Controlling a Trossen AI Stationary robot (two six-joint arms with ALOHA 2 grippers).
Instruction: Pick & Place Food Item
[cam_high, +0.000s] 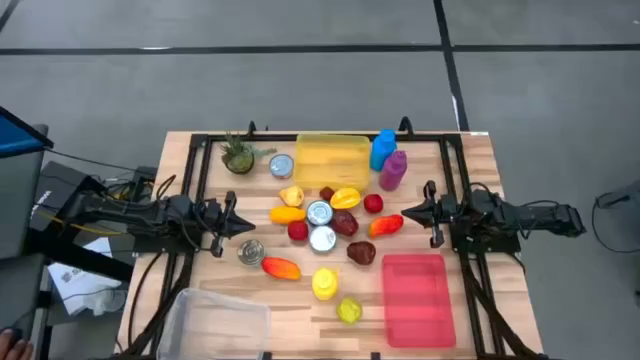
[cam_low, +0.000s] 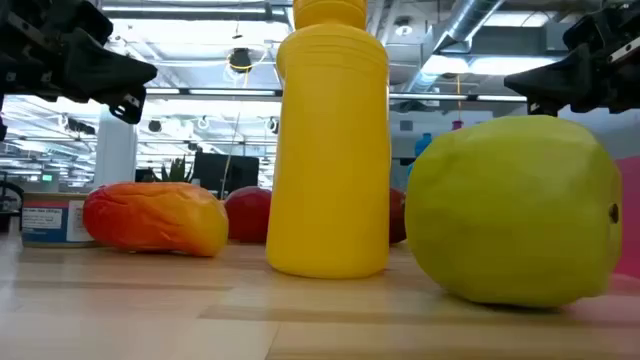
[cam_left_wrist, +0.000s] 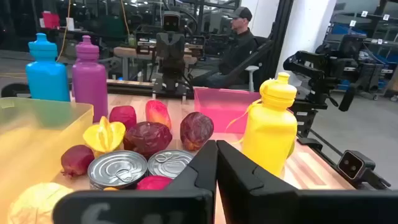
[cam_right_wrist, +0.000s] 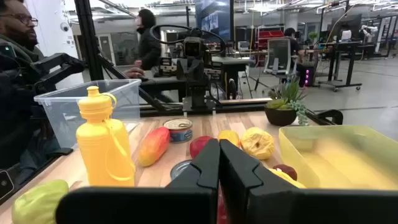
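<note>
While nothing has yet been picked up, the wooden tabletop carries the whole spread, and the task looks to be at its very start. Largest of the containers are the pink tray at the near right, the clear plastic bin at the near left, and the yellow tray at the far middle; all three appear bare of food in the high view. Next come the bottles: a blue bottle and a purple bottle just beside the yellow tray, and a yellow bottle nearer the front. Between them lies the cluster of food items: an orange-red mango, a green fruit, a dark red fruit and several tins. There is also the potted plant at the far left. Left gripper hovers at the cluster's left edge, fingers pressed together on nothing; right gripper waits at the cluster's right edge, likewise closed and empty. Choosing, grasping and placing an item all remain
</note>
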